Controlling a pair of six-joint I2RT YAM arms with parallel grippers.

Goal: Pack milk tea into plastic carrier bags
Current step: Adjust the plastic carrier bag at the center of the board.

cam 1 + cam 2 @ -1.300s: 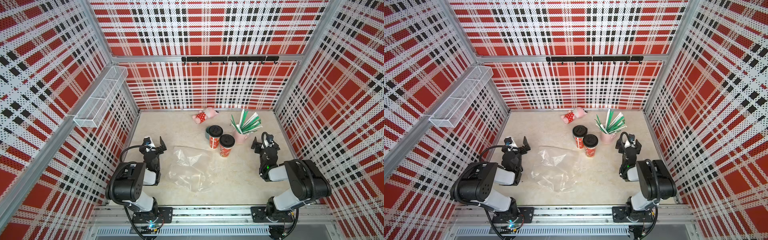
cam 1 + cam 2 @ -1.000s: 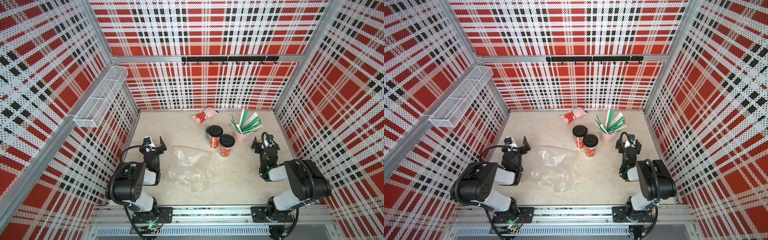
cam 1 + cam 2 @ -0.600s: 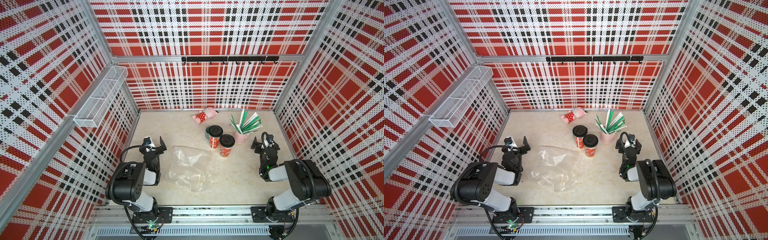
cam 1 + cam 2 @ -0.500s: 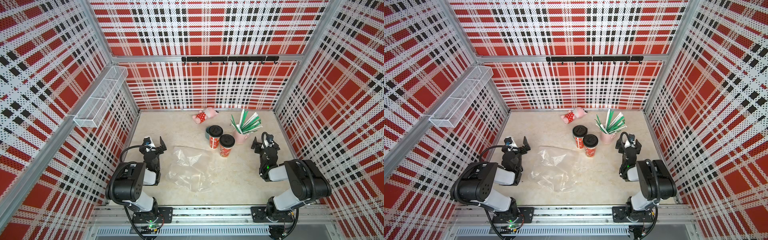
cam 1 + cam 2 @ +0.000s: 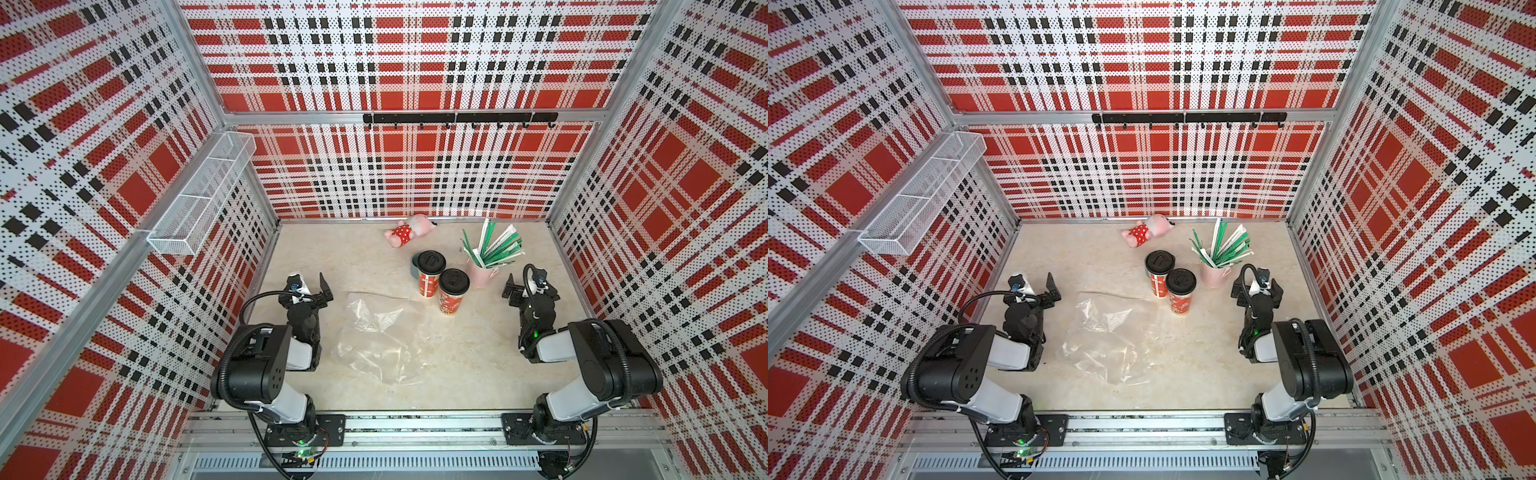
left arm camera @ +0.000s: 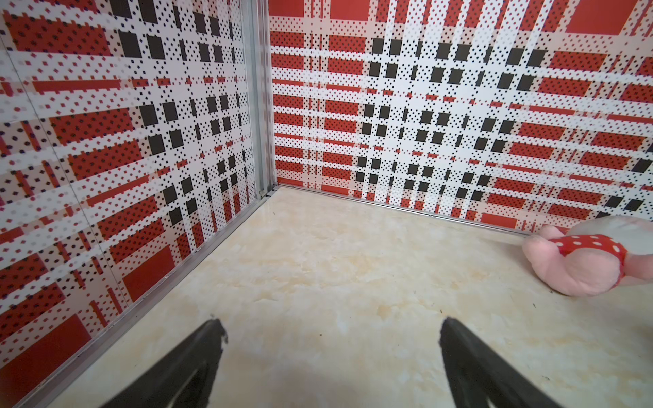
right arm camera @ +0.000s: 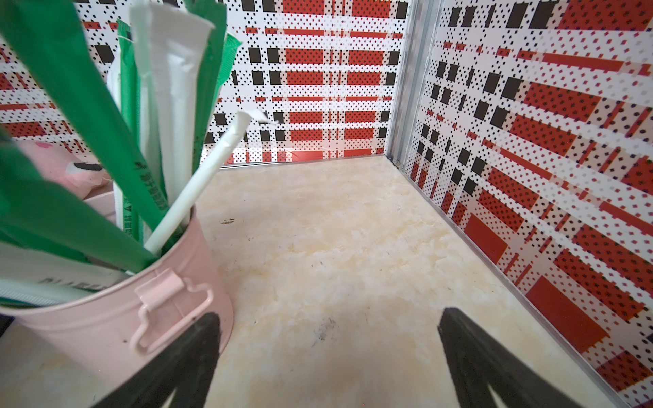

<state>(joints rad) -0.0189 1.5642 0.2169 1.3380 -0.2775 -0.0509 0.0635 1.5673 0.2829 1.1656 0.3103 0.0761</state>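
Nothing begun: both arms parked at the near edge. L pincer [image 5: 311,286] is wide, empty. R pincer [image 5: 528,287] is wide, empty too. Bag [image 5: 376,336] lies flat and crumpled mid-surface [image 5: 332,257], between the arms, nearer L. Both milk teas stand upright just beyond it, lids on: rear cup [image 5: 430,275], front cup [image 5: 453,294], side by side, can't tell if touching.

Step in hand, my read: open the bag.
- Bring L to the bag edge closest to it, pinch one layer if poss, lift slow. The film is thin and prob slips or clings.
- Which side is the mouth? Can't tell, so check before you commit.
- Then R to the front cup. Grip the body below the lid, gently, since paper likely dents.
- Watch R: the pink straw cup [image 7: 116,311] sits just beside one finger [image 7: 183,353], easy to knock.

Count:
- milk tea x2
- bag x1
- grey-blue cup [image 5: 414,266] x1, tucked behind the rear cup
- pink straw cup x1
- straws [image 5: 496,247]: a bundle, too overlapped to count
- plush toy [image 5: 405,235] x1
- arms x2
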